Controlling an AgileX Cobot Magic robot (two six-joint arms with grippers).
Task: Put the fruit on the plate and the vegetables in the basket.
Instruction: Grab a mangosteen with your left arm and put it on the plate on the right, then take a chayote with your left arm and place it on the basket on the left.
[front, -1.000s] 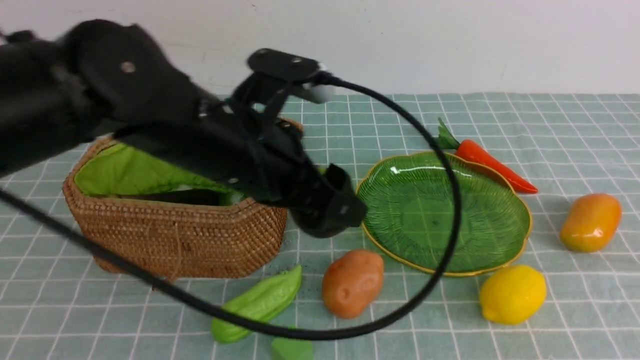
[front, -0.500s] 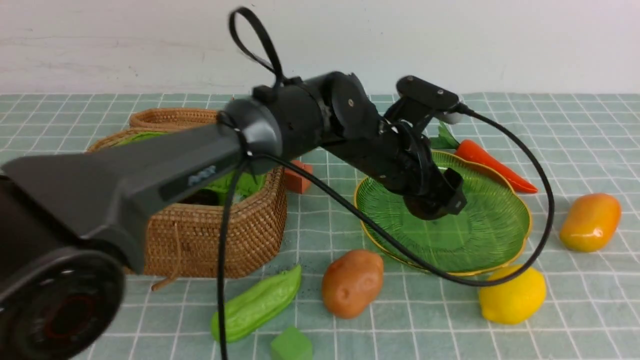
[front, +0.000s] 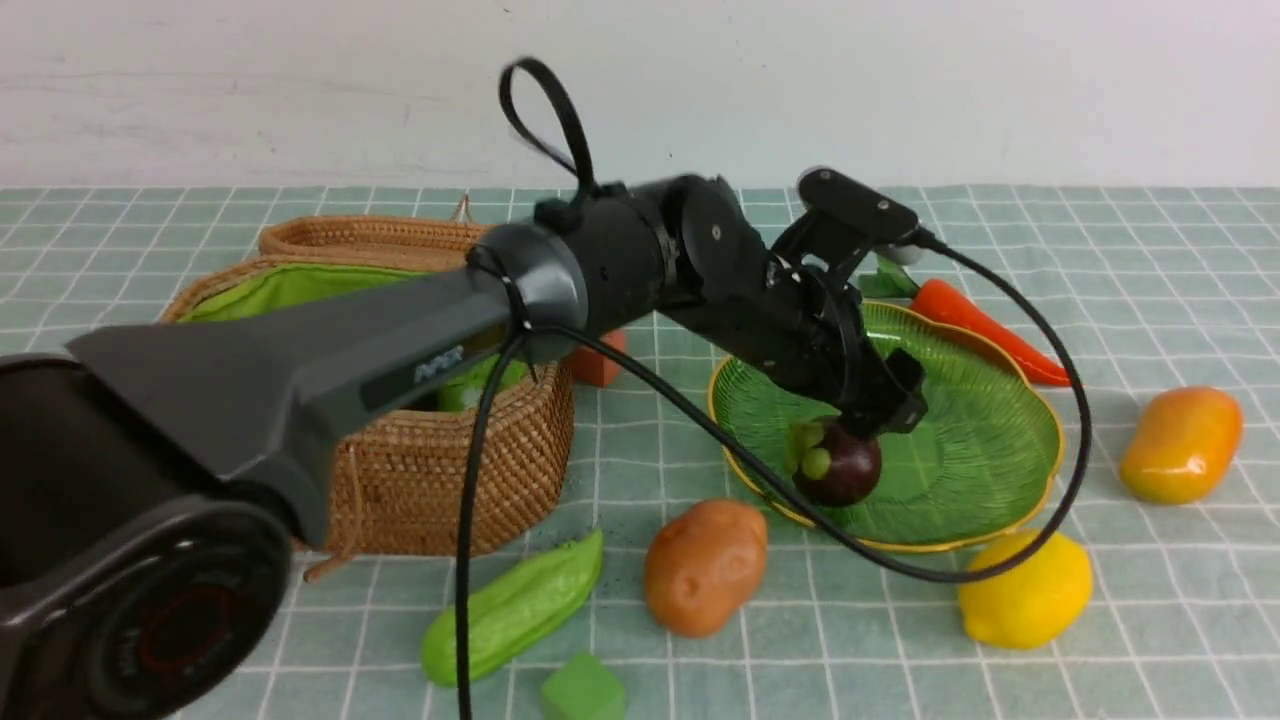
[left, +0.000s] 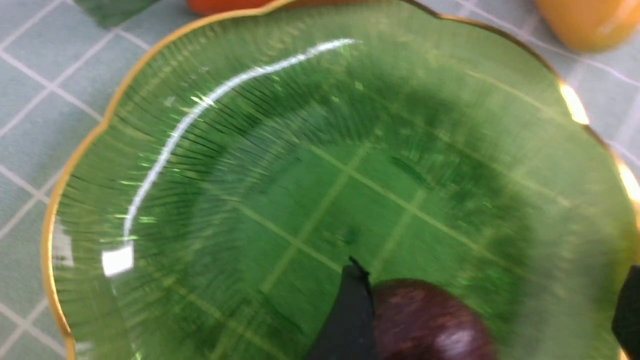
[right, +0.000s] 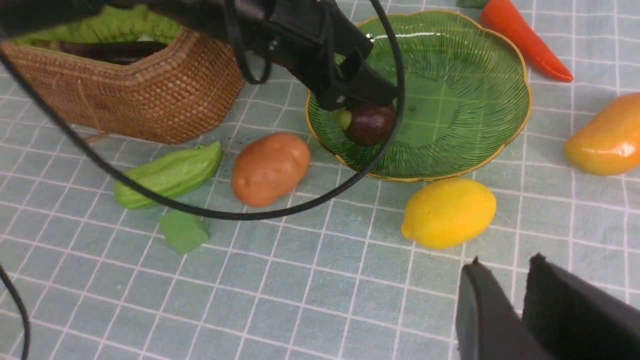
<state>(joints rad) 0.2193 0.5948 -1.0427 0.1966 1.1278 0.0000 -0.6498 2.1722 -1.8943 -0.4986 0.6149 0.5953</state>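
Inside the basket (right: 150, 95), only the right wrist view reveals the eggplant (right: 110, 50).

- the left gripper (front: 868, 412), over the basket's (front: 440, 480) right end a second ago, has swung right and lowered over the plate's (front: 985, 470) left half.
- the mangosteen (front: 842, 466), carried up in the jaws before, now lies on the plate just under the gripper, green cap turned left.
- the jaws have spread wider; the fruit sits beside one finger (left: 350, 315), apart from the other.
- with the arm shifted, the basket's lid (front: 360, 238) and an orange cube (front: 598, 362) have come into view.
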